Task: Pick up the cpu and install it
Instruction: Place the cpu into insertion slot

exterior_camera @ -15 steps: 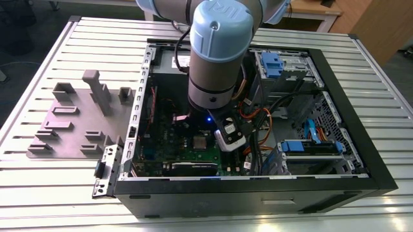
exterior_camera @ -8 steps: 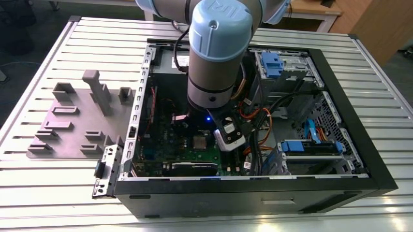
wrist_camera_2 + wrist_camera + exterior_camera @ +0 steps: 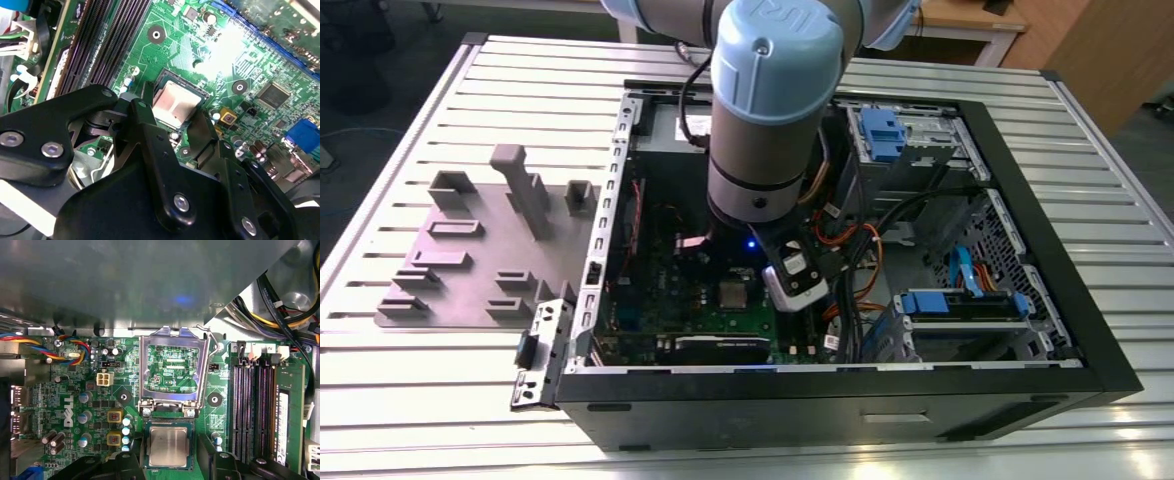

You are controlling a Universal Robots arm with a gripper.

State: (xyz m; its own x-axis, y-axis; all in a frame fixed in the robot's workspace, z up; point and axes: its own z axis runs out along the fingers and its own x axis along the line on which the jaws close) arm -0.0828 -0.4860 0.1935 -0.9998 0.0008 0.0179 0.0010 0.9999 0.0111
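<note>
Grey tubular arm (image 3: 758, 150), light-blue joint cap (image 3: 774, 45), small blue light (image 3: 751, 243) well below that cap; black linked fingers (image 3: 150, 140), silver screws (image 3: 181, 202).

We see the arm (image 3: 771, 110) reach down into an open computer case (image 3: 854, 410) lying on the slatted worktop (image 3: 1107, 200), its wrist over the green motherboard (image 3: 716, 325). A small silvery cpu (image 3: 735, 293) sits flat on the board, just on the near side of the wrist. On the exterior view's left, beside the case, lies a grey fixture plate (image 3: 467, 285) with upright blocks, and blue drive brackets (image 3: 961, 303) sit in the case's right half.
</note>
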